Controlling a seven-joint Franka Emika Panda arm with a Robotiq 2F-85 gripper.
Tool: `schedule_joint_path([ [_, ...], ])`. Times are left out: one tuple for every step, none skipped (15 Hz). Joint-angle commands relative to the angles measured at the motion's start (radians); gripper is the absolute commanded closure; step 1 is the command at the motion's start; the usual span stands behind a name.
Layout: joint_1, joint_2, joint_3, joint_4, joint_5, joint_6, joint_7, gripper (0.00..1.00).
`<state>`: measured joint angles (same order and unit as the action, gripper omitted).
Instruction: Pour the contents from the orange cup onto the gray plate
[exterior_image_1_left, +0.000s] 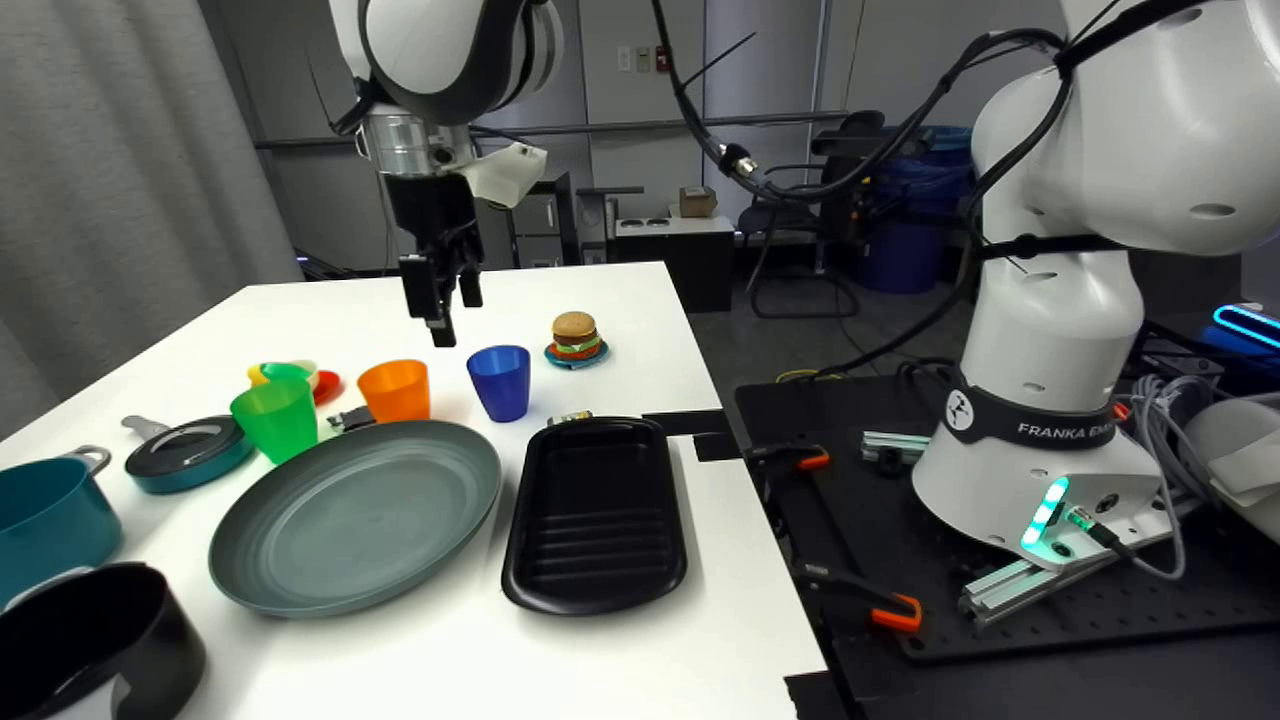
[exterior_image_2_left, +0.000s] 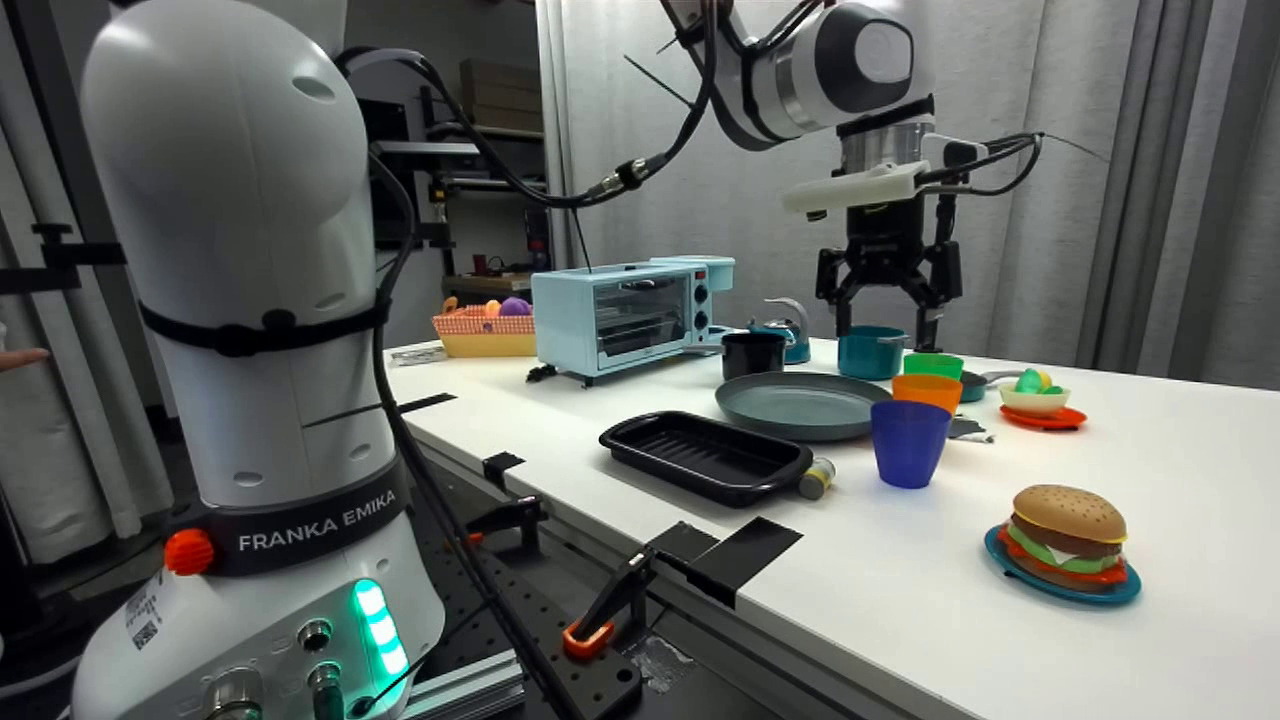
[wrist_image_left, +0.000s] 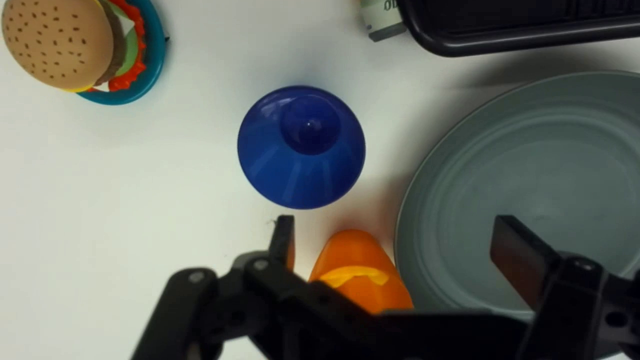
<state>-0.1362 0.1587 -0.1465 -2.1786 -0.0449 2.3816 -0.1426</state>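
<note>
The orange cup (exterior_image_1_left: 395, 390) stands upright on the white table, close beside the gray plate's rim, and shows in the other views too (exterior_image_2_left: 925, 390) (wrist_image_left: 355, 250). In the wrist view a bright yellow shape shows at the cup; I cannot tell whether it is the contents or light through the plastic. The gray plate (exterior_image_1_left: 350, 520) lies flat and bare in view (exterior_image_2_left: 800, 402) (wrist_image_left: 545, 185). My gripper (exterior_image_1_left: 455, 312) is open and empty, raised above the table (exterior_image_2_left: 887, 332). In the wrist view its fingers (wrist_image_left: 395, 220) are spread, one left of the cup, the other over the plate.
A blue cup (wrist_image_left: 300, 150) and a green cup (exterior_image_1_left: 277, 420) flank the orange cup. A black tray (exterior_image_1_left: 597, 520) lies beside the plate. A toy burger (exterior_image_2_left: 1065, 535), a teal pot (exterior_image_1_left: 50, 520), a black pot (exterior_image_1_left: 95, 640), a pan (exterior_image_1_left: 190, 455) and a toy oven (exterior_image_2_left: 630, 320) stand around.
</note>
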Motion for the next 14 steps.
schedule_joint_path([
  [-0.023, 0.093, 0.002, 0.110, 0.039, -0.004, 0.009, 0.00],
  [-0.029, 0.111, 0.002, 0.131, 0.047, -0.004, 0.009, 0.00],
  [-0.035, 0.129, 0.002, 0.150, 0.054, -0.006, 0.010, 0.00],
  [-0.040, 0.146, 0.002, 0.168, 0.062, -0.003, 0.011, 0.00],
  [-0.046, 0.164, 0.002, 0.188, 0.067, -0.005, 0.011, 0.00],
  [-0.052, 0.179, 0.002, 0.205, 0.075, -0.008, 0.011, 0.00],
  [-0.058, 0.194, 0.003, 0.222, 0.084, -0.008, 0.011, 0.00],
  [-0.063, 0.207, 0.004, 0.238, 0.089, -0.009, 0.013, 0.00],
  [-0.066, 0.220, 0.004, 0.252, 0.092, -0.009, 0.018, 0.00],
  [-0.067, 0.230, 0.006, 0.264, 0.097, -0.011, 0.024, 0.00],
  [-0.068, 0.241, 0.007, 0.277, 0.098, -0.011, 0.028, 0.00],
  [-0.069, 0.252, 0.007, 0.289, 0.100, -0.012, 0.031, 0.00],
  [-0.070, 0.264, 0.008, 0.302, 0.102, -0.013, 0.033, 0.00],
  [-0.073, 0.275, 0.009, 0.314, 0.104, -0.014, 0.033, 0.00],
])
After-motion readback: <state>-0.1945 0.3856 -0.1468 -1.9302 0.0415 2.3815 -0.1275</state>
